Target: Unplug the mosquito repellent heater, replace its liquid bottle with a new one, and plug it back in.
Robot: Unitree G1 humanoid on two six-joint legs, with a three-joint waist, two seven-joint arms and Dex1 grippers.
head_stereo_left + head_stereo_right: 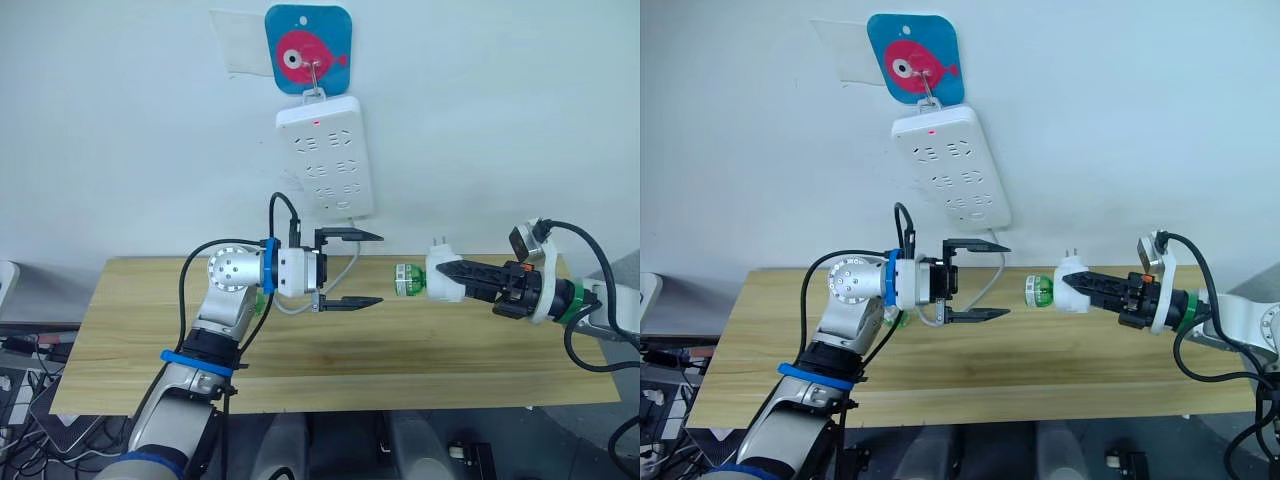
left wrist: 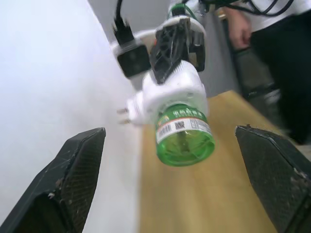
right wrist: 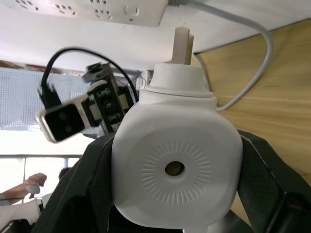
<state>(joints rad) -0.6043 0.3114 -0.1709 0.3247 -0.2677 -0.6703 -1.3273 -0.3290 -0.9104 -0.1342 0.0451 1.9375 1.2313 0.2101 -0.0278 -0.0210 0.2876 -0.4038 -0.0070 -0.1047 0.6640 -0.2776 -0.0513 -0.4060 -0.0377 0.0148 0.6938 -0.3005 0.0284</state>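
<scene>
Right pincer (image 1: 455, 271) clamped on mosquito repellent heater (image 1: 441, 276), held in air above desk (image 1: 480, 350), prongs up, unplugged. Green liquid bottle (image 1: 404, 280) projects toward left pincer (image 1: 372, 268), presented for removal. Left pincer: fingers wide apart, empty, level with bottle, near but not touching. Power strip (image 1: 325, 155) hangs on wall behind.

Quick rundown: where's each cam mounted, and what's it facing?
Left and right eye: head, looking down over the table; both arms in view.
Left wrist: along its open fingers at the heater and green bottle.
Right wrist: along fingers clamping the heater; left gripper beyond.
Shared: the heater, everywhere.
</scene>
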